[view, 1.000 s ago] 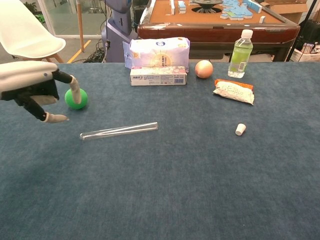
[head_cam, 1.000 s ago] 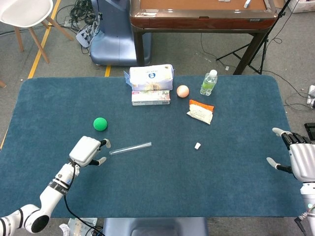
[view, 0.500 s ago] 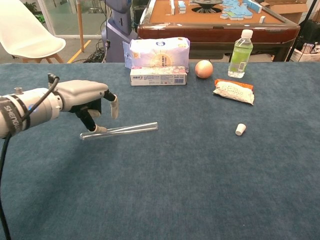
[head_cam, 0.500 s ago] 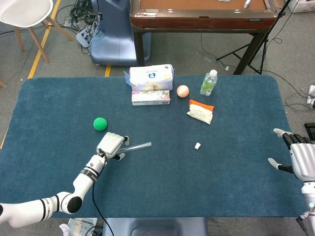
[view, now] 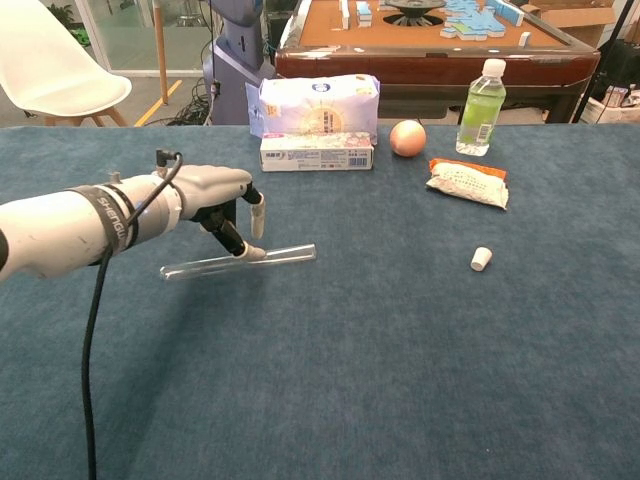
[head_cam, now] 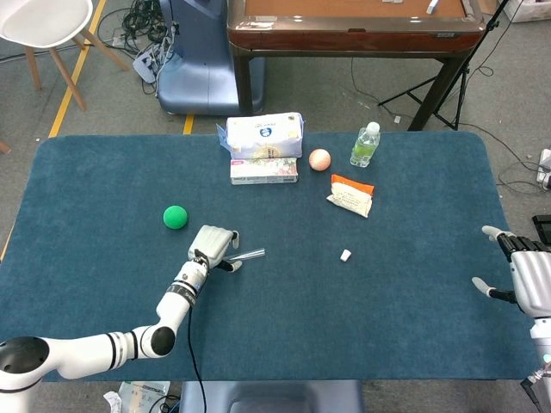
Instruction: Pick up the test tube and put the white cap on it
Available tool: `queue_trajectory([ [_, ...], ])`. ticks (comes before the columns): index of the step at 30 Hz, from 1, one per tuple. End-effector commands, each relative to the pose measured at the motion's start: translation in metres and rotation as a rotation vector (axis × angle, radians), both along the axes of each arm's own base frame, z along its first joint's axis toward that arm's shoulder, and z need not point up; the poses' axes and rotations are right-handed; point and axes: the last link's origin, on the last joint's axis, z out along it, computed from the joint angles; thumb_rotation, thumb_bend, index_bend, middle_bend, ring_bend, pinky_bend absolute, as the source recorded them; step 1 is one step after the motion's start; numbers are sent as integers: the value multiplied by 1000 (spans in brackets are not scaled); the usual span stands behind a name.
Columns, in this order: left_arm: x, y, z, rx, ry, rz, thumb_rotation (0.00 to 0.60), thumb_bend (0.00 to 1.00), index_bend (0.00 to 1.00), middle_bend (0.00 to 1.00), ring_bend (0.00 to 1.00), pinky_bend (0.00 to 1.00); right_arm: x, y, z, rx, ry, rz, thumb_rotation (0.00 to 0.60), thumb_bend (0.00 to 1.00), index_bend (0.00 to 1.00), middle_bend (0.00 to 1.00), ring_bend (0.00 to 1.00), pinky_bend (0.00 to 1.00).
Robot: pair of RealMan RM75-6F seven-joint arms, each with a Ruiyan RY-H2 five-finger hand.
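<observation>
The clear test tube lies flat on the blue table cloth, left of centre; in the head view only its right end shows past the hand. My left hand hovers over the tube's middle with fingers spread on both sides of it. One fingertip touches the tube, and the tube still rests on the cloth. The small white cap stands alone to the right. At the table's right edge my right hand stays open and holds nothing.
At the back stand a tissue pack on a flat box, a peach ball, a green-tinted bottle and a snack packet. A green ball sits just behind the left hand.
My left hand has travelled right from the table's left side to the tube's middle, and a fingertip now touches it. The tube, the cap and the right hand have stayed put.
</observation>
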Motion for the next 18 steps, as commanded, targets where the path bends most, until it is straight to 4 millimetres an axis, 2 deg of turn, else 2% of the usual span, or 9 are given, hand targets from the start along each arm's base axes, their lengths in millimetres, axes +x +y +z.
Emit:
queue_trajectory([
  [1, 3, 2, -6, -5, 10, 9, 499, 239, 447, 1000, 1000, 1000, 0, 0, 0, 3, 2, -4, 600, 116, 227, 324, 334, 352],
  [14, -1, 5, -14, -3, 19, 37, 592, 239, 467, 1000, 1000, 1000, -3, 3, 2, 1, -1, -18, 600, 115, 228, 324, 341, 352],
  [18, -1, 4, -15, -9, 18, 34, 600, 239, 482, 1000, 1000, 1000, -4, 5, 3, -4, 0, -22, 600, 115, 228, 324, 343, 352],
])
